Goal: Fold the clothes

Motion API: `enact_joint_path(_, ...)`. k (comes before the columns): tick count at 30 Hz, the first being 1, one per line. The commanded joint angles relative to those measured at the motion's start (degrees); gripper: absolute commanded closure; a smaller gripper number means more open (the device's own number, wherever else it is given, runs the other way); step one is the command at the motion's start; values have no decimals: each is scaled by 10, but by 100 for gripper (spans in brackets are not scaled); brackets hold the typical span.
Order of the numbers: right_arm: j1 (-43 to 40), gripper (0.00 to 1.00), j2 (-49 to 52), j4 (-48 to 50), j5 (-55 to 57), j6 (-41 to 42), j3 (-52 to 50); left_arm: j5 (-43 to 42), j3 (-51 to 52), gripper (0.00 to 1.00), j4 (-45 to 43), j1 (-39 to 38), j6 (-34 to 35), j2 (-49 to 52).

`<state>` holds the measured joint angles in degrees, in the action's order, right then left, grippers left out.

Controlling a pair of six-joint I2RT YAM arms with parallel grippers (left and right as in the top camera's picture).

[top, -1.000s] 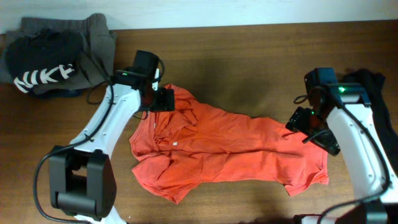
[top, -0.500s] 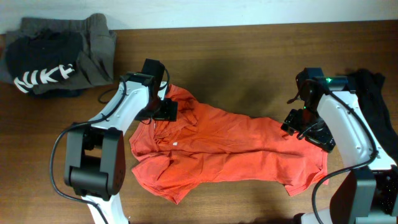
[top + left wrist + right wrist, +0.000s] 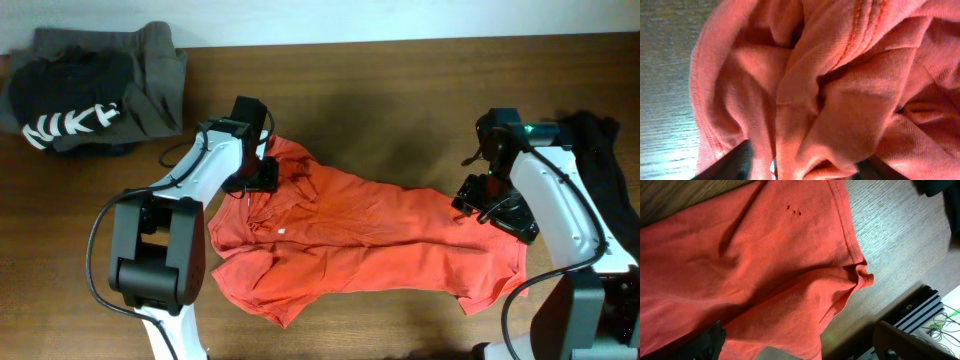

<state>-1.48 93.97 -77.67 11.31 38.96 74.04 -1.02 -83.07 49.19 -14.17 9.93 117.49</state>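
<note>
The clothes at hand are a red-orange shirt (image 3: 370, 240) lying crumpled across the middle of the wooden table. My left gripper (image 3: 262, 175) is pressed down into its bunched collar end at the left. In the left wrist view a ridge of shirt fabric (image 3: 840, 75) rises between the dark fingers (image 3: 737, 162), which still stand apart, and a bit of white label (image 3: 773, 167) shows. My right gripper (image 3: 497, 208) hangs wide open over the shirt's right end. The right wrist view shows the shirt's hem corner (image 3: 860, 275) lying flat under it.
A pile of dark garments with white NIKE lettering (image 3: 90, 90) sits at the back left corner. Another dark garment (image 3: 600, 140) lies at the right edge. The table's edge (image 3: 890, 305) runs just beyond the shirt's hem corner.
My left gripper has come down onto the collar and its jaws have narrowed round a fold. My right gripper shifted slightly left over the shirt's right end, then held still.
</note>
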Motion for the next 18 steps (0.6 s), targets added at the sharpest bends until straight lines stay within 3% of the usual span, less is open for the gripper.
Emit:
enact_joint_path(1,0,1,1,2,9,2,8,6,-3,49,-2,-1,1,6)
enact_joint_path(6,0,1,1,2,9,2,8,6,-3,71,-2,-1,1,6)
enact_joint_path(10,0,1,1,2,9,2,8,6,-4,99,-2,-1,1,6)
enact_joint_path(18,0,1,1,2,10,2,8,2,-78,99,40,-1,13,6)
